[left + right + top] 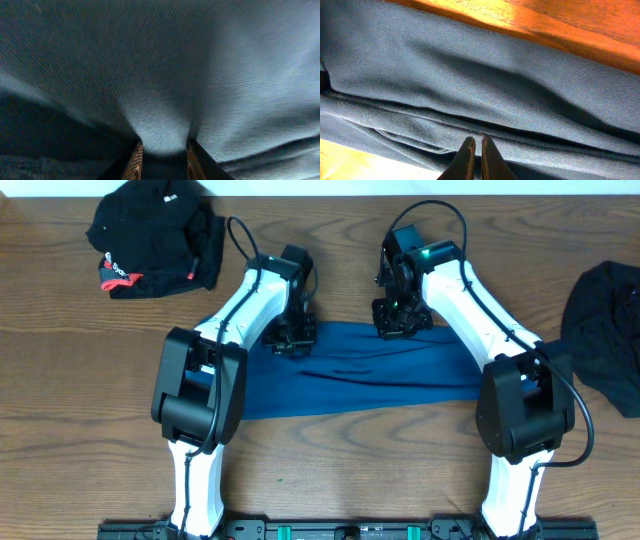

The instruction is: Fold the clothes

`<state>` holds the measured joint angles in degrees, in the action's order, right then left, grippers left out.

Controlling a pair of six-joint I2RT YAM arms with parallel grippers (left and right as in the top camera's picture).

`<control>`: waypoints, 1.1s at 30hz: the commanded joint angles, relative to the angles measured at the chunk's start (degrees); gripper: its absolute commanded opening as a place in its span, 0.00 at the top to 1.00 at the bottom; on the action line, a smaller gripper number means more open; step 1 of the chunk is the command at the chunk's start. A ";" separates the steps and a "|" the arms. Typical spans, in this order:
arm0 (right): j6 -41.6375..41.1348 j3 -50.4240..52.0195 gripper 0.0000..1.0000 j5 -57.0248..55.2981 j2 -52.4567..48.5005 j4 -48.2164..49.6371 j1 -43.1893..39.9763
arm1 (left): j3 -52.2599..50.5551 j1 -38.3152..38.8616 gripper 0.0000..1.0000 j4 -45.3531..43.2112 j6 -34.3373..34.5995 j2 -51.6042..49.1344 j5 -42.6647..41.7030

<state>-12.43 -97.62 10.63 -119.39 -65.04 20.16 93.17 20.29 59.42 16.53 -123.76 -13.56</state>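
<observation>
Left arm (235, 310), right arm (470, 290) angle onto shirt (380, 375).

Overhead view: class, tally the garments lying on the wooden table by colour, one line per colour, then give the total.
teal-blue fabric garment, lying as a long band in the middle: 1
black fabric garment with red-and-white trim, bunched at the far left: 1
plain dark fabric garment, at the right edge: 1
Total: 3
</observation>
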 commanded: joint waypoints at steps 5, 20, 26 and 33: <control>-0.17 0.92 0.94 -2.36 -0.52 -0.94 -0.13 | -5.18 -0.31 0.69 0.57 0.28 0.04 2.86; 0.52 5.22 0.91 -1.90 -0.55 1.09 0.74 | -5.57 -1.27 0.69 1.36 0.07 0.07 4.20; 2.25 10.12 0.92 -3.15 -0.66 6.60 -1.09 | -5.57 -1.27 0.69 1.51 0.04 0.07 4.20; 2.89 12.09 0.90 -3.15 -0.66 2.89 -3.15 | -5.57 -1.27 0.69 1.51 0.04 0.07 4.20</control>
<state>-10.92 -86.52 8.03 -119.48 -60.62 17.98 89.27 19.88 60.69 16.53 -123.52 -12.49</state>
